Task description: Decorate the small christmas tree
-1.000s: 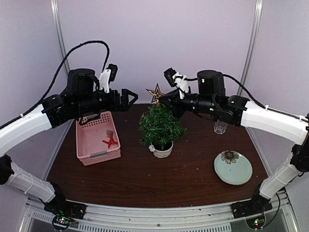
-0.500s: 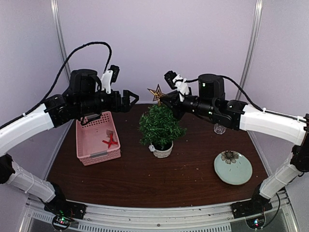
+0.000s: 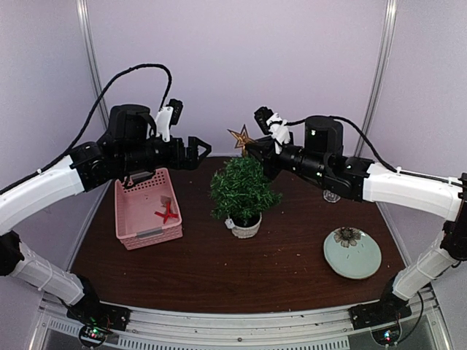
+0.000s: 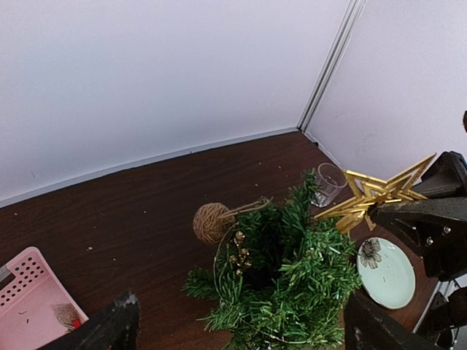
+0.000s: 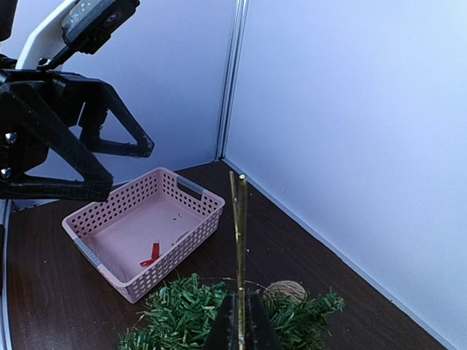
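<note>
The small christmas tree (image 3: 244,191) stands in its white pot (image 3: 246,227) at the table's middle. It also fills the left wrist view (image 4: 292,277), with a gold berry sprig (image 4: 239,251) in its foliage, and its top shows in the right wrist view (image 5: 182,313). My right gripper (image 3: 254,148) is shut on a gold star (image 3: 239,137) and holds it just above the tree's top, towards the back. The star is edge-on in the right wrist view (image 5: 238,240) between my right gripper's (image 5: 239,329) jaws. My left gripper (image 3: 201,149) is open and empty, up left of the tree.
A pink basket (image 3: 146,208) with a red ornament (image 3: 168,214) stands left of the tree. A twine ball (image 4: 211,222) lies behind the tree. A green plate (image 3: 352,252) sits at the front right. A clear glass (image 3: 333,192) stands at the back right.
The right gripper has shifted slightly right and up with the star. The left gripper has edged a little to the right, still open.
</note>
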Controlling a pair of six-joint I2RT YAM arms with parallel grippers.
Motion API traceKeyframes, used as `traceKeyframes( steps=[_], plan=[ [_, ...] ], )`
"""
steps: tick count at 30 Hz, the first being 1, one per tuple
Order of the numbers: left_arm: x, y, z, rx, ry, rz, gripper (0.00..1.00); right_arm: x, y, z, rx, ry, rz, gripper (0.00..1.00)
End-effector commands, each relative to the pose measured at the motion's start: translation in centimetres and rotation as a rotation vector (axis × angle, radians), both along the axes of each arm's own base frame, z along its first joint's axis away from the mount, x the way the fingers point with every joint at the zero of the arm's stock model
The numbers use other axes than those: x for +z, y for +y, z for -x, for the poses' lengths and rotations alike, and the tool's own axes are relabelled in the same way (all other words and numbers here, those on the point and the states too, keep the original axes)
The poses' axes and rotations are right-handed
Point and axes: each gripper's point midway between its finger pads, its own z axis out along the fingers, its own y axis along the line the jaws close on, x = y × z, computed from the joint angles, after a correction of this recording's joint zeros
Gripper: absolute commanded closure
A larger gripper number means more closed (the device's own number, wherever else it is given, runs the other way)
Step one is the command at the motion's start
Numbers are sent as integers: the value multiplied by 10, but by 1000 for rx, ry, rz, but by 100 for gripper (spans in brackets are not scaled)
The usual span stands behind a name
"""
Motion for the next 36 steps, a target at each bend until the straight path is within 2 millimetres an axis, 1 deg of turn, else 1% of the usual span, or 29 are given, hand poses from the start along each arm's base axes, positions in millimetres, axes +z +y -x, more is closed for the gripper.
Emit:
traceKeyframes(
  steps=[1, 5, 12, 16, 29, 33, 36],
  plan=[
    [19, 0, -5, -1, -48, 26, 3, 29, -11, -1, -34, -63, -74, 100],
    [18, 0, -4, -1, -45, 23, 2, 28, -9, -2, -32, -58, -85, 100],
    [19, 2, -5, 6, -50, 19, 2, 14, -9, -5, -34, -36, -79, 100],
    [17, 2, -6, 5, -47, 16, 2, 12, -9, -5, -32, -28, -82, 100],
    [15, 2, -6, 2, -46, 4, 2, -4, -4, -7, -19, 13, -90, 100],
    [14, 2, -6, 4, -45, 2, 2, -6, -3, -7, -17, 18, -96, 100],
    [13, 3, -6, 5, -43, 0, 2, -3, -1, -8, -14, 12, -103, 100]
  ],
)
